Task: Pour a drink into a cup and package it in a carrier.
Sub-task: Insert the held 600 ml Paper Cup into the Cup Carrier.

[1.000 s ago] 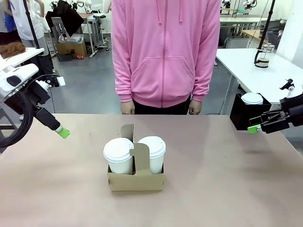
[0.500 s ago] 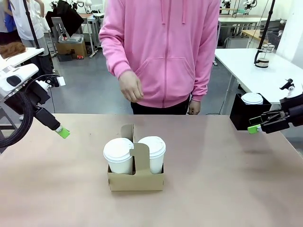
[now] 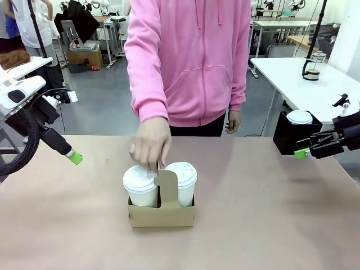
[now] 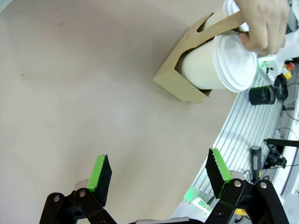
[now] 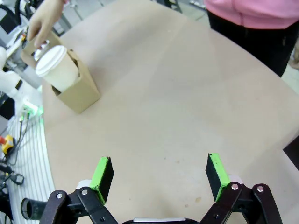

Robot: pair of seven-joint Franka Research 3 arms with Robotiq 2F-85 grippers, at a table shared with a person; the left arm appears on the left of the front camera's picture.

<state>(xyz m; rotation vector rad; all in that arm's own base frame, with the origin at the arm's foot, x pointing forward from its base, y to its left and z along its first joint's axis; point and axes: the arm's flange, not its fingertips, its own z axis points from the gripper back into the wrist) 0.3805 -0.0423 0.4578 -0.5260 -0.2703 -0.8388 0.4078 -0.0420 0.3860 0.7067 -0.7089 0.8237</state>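
The brown cardboard carrier point(image 3: 161, 212) stands mid-table with two white lidded cups in it, one on the left point(image 3: 140, 184) and one on the right point(image 3: 180, 181). A person's hand point(image 3: 149, 147) is closed on its upright centre handle. The lids hide any drink. My left gripper point(image 3: 73, 157) hangs open above the table's left side, well away from the carrier. My right gripper point(image 3: 302, 152) is open at the far right. The left wrist view shows open fingers point(image 4: 101, 177), the carrier point(image 4: 180, 83) and the hand point(image 4: 264, 23). In the right wrist view, carrier point(image 5: 79, 95) and cup point(image 5: 58, 65) lie far left.
A black square box point(image 3: 284, 138) with a lidded white cup point(image 3: 299, 117) stands at the table's right edge, just behind my right gripper. A glass jug point(image 3: 311, 66) sits on a white table farther back. The person in pink stands at the far side.
The person's hand has swung up from their side and come down onto the carrier's handle. Both arms and grippers have stayed still and open.
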